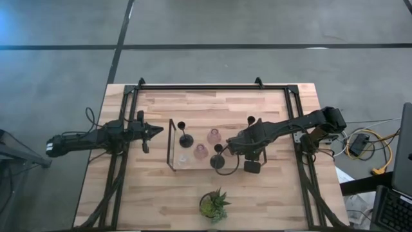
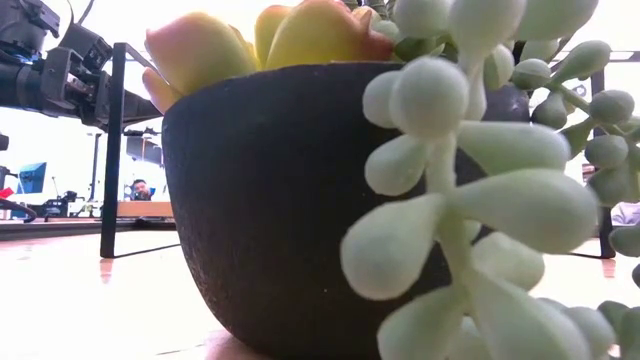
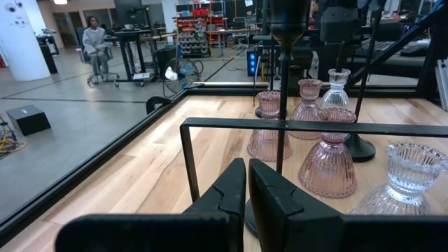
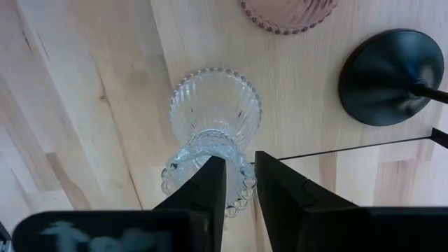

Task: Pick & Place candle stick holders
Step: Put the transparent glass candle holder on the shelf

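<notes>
A: Right gripper (image 4: 240, 159)?

B: Poised over a clear glass holder (image 4: 215, 105) with a ribbed, bell-shaped foot and a beaded rim. Dark fingers parted by a narrow gap, tips right at that rim. Grip on it impossible to confirm.

A: Around it?

B: Pale wooden table (image 1: 270, 193). Thin black wire edge of the tray (image 4: 336, 148) crossing just beside the fingertips. Round, glossy base of a black holder (image 4: 385, 77) near, and the scalloped edge of a pink glass holder (image 4: 287, 10).

A: Left gripper (image 3: 248, 185)?

B: Waiting outside the tray's other end, fingers pressed together on nothing. Beyond the wire: squat, fluted pink glass holders (image 3: 327, 164), upright.

A: Elsewhere?

B: Potted plant (image 1: 214, 205) at the table's near edge, its dark pot blocking the low view. Seated person (image 3: 94, 42) far off in the room.
</notes>
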Controlling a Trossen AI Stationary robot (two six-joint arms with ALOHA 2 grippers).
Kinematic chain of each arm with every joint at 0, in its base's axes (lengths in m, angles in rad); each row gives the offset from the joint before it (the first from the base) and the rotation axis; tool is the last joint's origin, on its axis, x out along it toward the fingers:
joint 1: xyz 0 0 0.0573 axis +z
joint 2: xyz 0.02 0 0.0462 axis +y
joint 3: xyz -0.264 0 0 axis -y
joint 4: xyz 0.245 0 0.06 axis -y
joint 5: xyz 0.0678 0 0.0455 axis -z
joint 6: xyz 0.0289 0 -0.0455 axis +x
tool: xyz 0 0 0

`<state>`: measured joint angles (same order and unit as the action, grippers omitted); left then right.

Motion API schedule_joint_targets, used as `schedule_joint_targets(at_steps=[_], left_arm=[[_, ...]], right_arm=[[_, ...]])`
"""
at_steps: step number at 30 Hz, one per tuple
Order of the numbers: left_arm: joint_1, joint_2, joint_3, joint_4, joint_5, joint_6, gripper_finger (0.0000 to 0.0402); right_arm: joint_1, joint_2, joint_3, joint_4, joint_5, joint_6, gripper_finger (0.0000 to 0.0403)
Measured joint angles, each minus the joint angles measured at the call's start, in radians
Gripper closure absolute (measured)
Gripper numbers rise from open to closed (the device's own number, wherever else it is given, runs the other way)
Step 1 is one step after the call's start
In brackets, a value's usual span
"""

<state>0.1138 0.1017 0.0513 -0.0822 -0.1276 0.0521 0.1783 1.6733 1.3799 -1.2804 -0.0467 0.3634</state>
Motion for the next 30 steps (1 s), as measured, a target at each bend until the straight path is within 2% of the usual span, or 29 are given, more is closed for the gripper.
schedule_joint_targets(at_steps=[10,23,30], left_arm=[[0.0,0.0,0.0,0.0,0.0,0.0,0.0378],[0.0,0.0,0.0,0.0,0.0,0.0,0.0378],[0.0,0.0,0.0,0.0,0.0,0.0,0.0378]], right_arm=[[0.0,0.0,-0.002,0.009,0.021,-0.001,0.0327],[0.0,-0.003,-0.002,0.009,0.048,0.003,0.0267],[0.0,-0.006,-0.002,0.004,0.048,0.002,0.0249]])
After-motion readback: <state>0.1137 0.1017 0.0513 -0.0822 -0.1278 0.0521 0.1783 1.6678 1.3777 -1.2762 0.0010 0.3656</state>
